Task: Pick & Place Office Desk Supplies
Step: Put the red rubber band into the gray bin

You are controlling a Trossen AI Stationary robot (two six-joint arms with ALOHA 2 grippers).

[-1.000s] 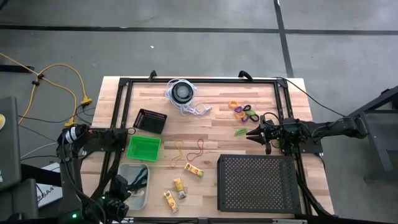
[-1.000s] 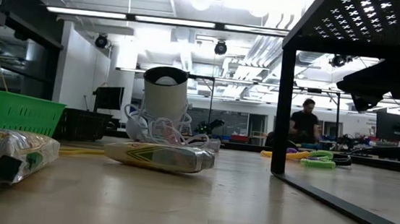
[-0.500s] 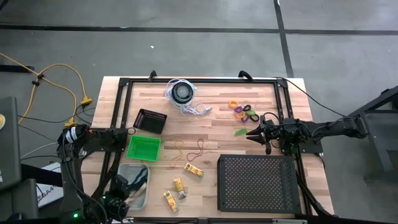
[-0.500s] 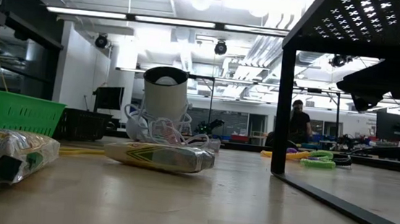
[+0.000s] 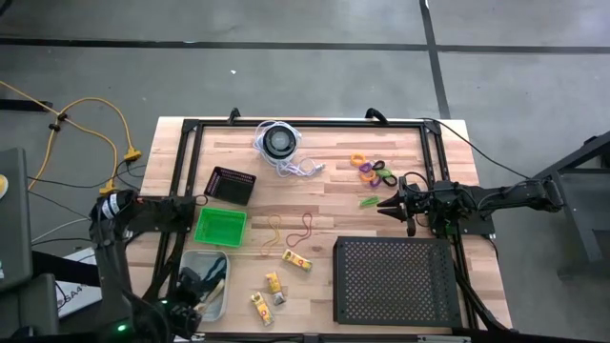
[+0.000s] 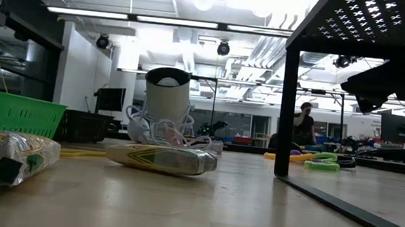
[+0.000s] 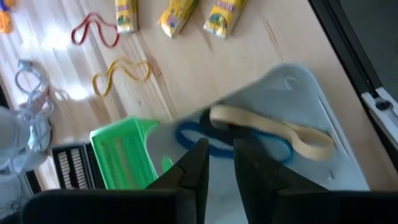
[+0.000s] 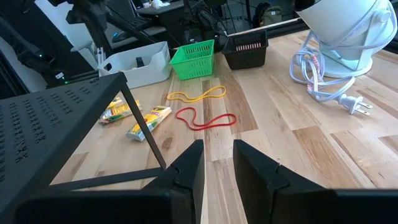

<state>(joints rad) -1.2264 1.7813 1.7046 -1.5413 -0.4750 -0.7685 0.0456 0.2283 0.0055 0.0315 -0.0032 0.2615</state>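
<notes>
Wooden surface [image 5: 315,191] in my view: left pincer [image 7: 219,163] over clear bin [image 5: 191,262], fingers slightly parted, gripping nothing; blue and tan bands [image 7: 273,134] inside. Green basket [image 5: 220,227] beside. Red band [image 5: 303,227], yellow packets [image 5: 296,259] loose. Right pincer [image 5: 381,203] slightly parted, idle.

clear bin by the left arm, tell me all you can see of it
The clear bin is a shallow, translucent whitish plastic tray with rounded corners, sitting flat at the table's front-left, just in front of the green basket. Inside lie a tan rubber band and a blue loop. The left tool hangs right above it, slightly open.
</notes>
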